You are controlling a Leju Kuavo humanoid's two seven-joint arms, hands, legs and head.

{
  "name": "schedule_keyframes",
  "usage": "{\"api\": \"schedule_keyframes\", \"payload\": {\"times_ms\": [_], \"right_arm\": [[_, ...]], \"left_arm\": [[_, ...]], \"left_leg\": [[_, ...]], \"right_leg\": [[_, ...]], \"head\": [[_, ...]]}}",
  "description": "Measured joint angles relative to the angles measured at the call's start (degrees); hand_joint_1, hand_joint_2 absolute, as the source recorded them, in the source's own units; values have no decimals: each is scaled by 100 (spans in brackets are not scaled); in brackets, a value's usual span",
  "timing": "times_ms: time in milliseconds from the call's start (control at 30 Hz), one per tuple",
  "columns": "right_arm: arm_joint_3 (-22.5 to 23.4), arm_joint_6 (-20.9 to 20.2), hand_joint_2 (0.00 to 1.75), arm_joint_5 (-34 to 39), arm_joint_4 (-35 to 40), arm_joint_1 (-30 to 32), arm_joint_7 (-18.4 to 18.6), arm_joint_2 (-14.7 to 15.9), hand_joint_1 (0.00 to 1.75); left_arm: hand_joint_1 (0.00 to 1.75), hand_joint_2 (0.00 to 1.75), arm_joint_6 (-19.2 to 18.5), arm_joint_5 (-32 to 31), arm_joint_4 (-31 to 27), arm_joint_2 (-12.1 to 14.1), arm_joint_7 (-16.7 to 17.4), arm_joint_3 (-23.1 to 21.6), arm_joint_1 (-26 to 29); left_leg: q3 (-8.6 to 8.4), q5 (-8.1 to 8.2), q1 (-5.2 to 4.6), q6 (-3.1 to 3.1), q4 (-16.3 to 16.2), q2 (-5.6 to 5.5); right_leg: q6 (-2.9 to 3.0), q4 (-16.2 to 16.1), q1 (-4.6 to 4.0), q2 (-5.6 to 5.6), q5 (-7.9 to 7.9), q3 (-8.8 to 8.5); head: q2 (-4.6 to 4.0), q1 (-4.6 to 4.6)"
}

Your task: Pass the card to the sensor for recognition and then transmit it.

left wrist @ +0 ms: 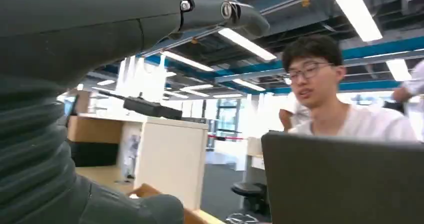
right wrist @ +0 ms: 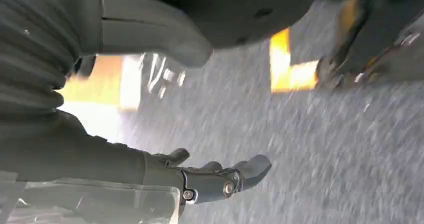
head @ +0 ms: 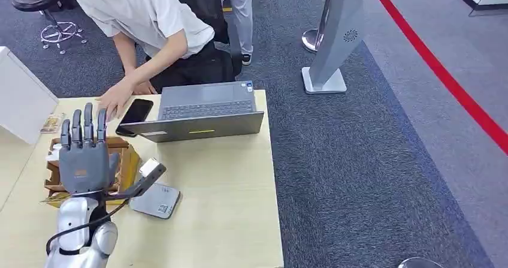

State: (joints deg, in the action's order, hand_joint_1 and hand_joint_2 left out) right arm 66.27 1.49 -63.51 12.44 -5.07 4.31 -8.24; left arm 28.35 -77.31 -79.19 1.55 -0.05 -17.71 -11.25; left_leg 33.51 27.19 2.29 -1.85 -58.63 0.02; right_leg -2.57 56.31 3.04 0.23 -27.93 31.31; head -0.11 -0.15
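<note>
The left hand point(head: 84, 154) is held upright, fingers straight and apart, empty, above the wooden box point(head: 123, 160). No card can be made out. The sensor point(head: 157, 201) lies at four o'clock on the tabletop point(head: 221, 208). The right hand point(right wrist: 220, 176) hangs slack, empty. The card should be pinched by its edge and laid flat over the sensor.

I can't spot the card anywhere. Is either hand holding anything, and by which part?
Nothing is held. The left hand hovers with fingers extended over the wooden box; the right hand hangs open above grey carpet.

Left hand point(head: 85, 154) raised, fingers straight, apart, empty; right hand point(right wrist: 210, 179) open, empty
</note>
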Motion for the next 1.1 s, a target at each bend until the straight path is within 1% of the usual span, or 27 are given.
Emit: {"api": "schedule_keyframes", "payload": {"times_ms": [33, 67, 100, 167, 233, 267, 500, 700, 967, 1100], "right_arm": [[81, -424, 175, 96, 110, -8, 33, 153, 0], [146, -701, 175, 133, 193, -10, 37, 233, 0], [196, -794, 175, 159, 303, -4, 44, 325, 0], [282, -855, 175, 174, 431, 19, 68, 402, 0], [332, -840, 175, 172, 529, 38, 68, 454, 0], [354, -818, 175, 172, 559, 42, 68, 463, 0], [417, -722, 175, 174, 599, 45, 13, 465, 0], [417, -687, 175, 159, 597, 33, -18, 467, 0], [417, -669, 175, 159, 599, 52, -35, 481, 0], [417, -722, 175, 150, 605, 65, -83, 494, 0]], "left_arm": [[0, 175, 160, 37, 31, 42, -20, -68, 83], [0, 175, 342, 74, 63, 78, -37, -141, 173], [0, 175, 426, 98, 85, 109, -54, -179, 248], [0, 175, 485, 116, 122, 144, -68, -234, 351], [0, 175, 485, 144, 140, 197, -68, -279, 404], [0, 175, 481, 157, 140, 223, -68, -286, 420], [0, 175, 463, 214, 138, 271, -124, -323, 537], [0, 175, 467, 216, 131, 323, -133, -332, 695], [0, 175, 470, 208, 59, 514, -137, -332, 1118], [0, 175, 467, 70, -35, 586, -135, -332, 1335]], "left_leg": [[-1, 3, -2, 5, 0, 1], [-2, 4, -4, 5, 0, 3], [-2, 3, -7, 6, -2, 3], [-1, 3, -7, 6, -5, 2], [-2, 3, -5, 6, -6, 3], [-2, 3, -5, 6, -6, 3], [-1, 3, 1, 6, -5, 3], [0, 5, -2, 9, -5, 3], [-2, 6, 0, 9, -5, 3], [-1, 6, -1, 9, -5, 5]], "right_leg": [[-1, -1, 2, 0, 0, -2], [-2, -1, 5, 4, 1, -2], [-3, -1, 8, 5, 2, -2], [-6, -2, 9, 3, 4, -2], [-6, -3, 7, 6, 5, -2], [-6, -2, 7, 7, 5, -1], [-5, -1, 1, 7, 4, -1], [-6, -2, 3, 7, 4, -4], [-6, -2, 1, 7, 2, -1], [-6, -2, 2, 8, 1, -3]], "head": [[0, 0], [0, 11], [0, 7], [0, 26], [0, 37], [0, 28], [0, 11], [0, 13], [0, 13], [0, 13]]}}
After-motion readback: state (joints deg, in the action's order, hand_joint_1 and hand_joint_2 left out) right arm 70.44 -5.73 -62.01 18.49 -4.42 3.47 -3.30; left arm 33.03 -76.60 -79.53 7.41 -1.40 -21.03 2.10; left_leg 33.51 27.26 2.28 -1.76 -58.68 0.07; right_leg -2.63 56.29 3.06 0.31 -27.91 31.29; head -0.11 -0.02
